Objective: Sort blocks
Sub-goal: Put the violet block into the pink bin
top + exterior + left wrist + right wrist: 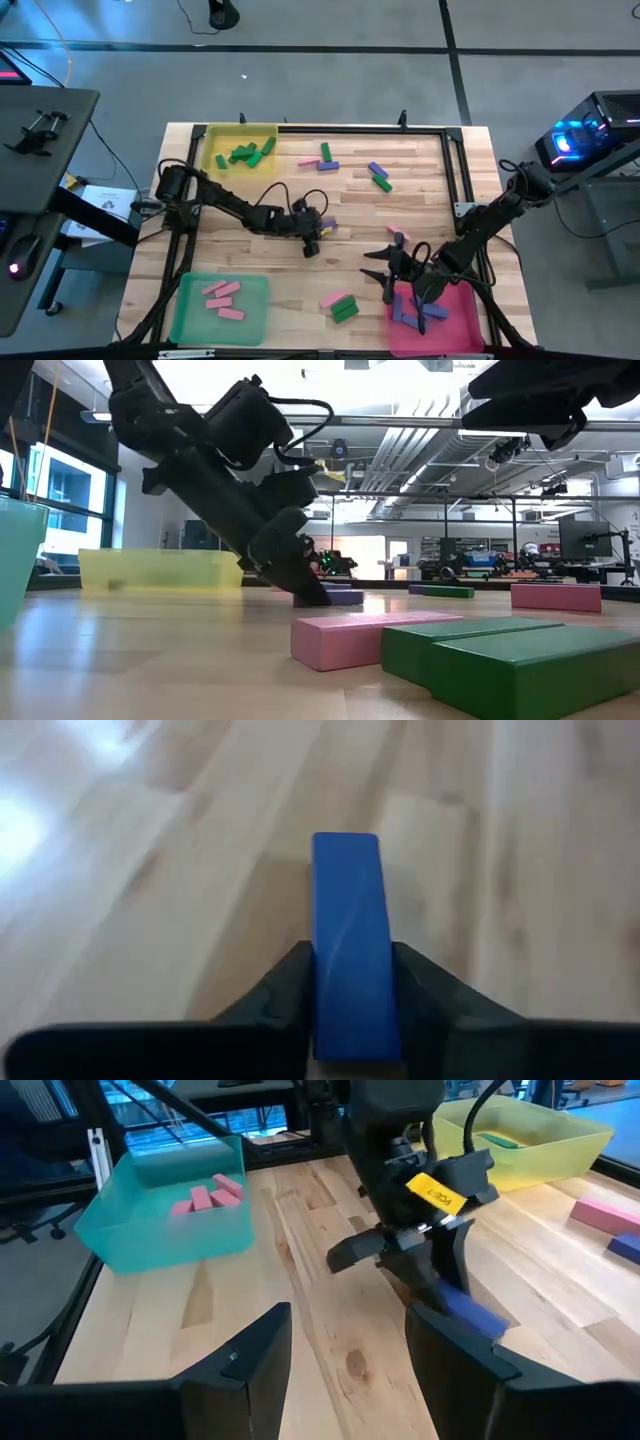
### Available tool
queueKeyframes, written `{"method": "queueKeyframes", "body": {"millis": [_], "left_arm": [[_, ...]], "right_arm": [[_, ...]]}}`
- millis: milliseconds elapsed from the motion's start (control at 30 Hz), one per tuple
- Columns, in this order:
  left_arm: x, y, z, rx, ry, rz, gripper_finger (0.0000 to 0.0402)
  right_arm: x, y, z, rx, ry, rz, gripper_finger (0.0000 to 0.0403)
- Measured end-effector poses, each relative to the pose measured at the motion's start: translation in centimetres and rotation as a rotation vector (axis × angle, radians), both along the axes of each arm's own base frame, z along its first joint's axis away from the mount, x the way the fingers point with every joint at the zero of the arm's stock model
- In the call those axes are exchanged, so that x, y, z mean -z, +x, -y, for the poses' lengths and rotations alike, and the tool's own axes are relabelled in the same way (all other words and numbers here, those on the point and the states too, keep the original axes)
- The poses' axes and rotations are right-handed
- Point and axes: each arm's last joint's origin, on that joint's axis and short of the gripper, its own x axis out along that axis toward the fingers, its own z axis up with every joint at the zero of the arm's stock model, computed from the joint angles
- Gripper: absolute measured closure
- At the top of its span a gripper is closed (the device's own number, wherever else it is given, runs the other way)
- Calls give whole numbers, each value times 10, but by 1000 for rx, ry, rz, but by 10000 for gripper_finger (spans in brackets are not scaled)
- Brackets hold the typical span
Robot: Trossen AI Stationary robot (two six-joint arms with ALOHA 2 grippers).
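A pale wooden table (300, 200) with visible plank grain, seen from straight above, holds three square translucent plastic trays and scattered small flat rectangular blocks.

The left gripper (350, 975) is lowered at the middle of the table. Its two dark, wedge-shaped fingers (285, 990) press against the long sides of a smooth purple-blue block (347, 940), which lies flat on the wood. The block's far end juts out beyond the fingertips; its near end is hidden between the fingers. In the low view the same block (340, 597) shows only as a thin sliver past the fingertips, the rest covered by the arm.

The right gripper (350, 1350) hovers just beyond a corner of the pink-red tray (462, 322), fingers spread apart with nothing between them. Several purple-blue blocks (405, 312) lie in that tray, partly hidden by the arm above them.

The yellow tray (215, 135) holds a cluster of green blocks (245, 153). The green tray (190, 318) holds four pink blocks (222, 297).

Loose on the wood, well clear of both sets of fingers, lie a pink block and two green blocks side by side (340, 303), and farther off a green-and-purple pair (378, 176) and a green, pink and purple group (322, 158). In the low view the nearest green block is cut off by the picture's edge.
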Motion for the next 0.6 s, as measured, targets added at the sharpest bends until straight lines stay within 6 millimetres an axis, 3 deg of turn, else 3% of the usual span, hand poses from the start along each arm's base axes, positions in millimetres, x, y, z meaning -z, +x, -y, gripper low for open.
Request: {"method": "queueKeyframes", "body": {"millis": [133, 433, 600], "left_arm": [[-6, 4, 24, 104, -44, 107, 327], [-42, 5, 84, 288, -20, 491, 327], [-55, 1, 102, 348, 29, 623, 327]], "right_arm": [[0, 0, 0, -11, -27, -7, 222], [-1, 0, 0, -14, -63, -5, 222], [-9, 3, -4, -73, -55, 51, 222]]}}
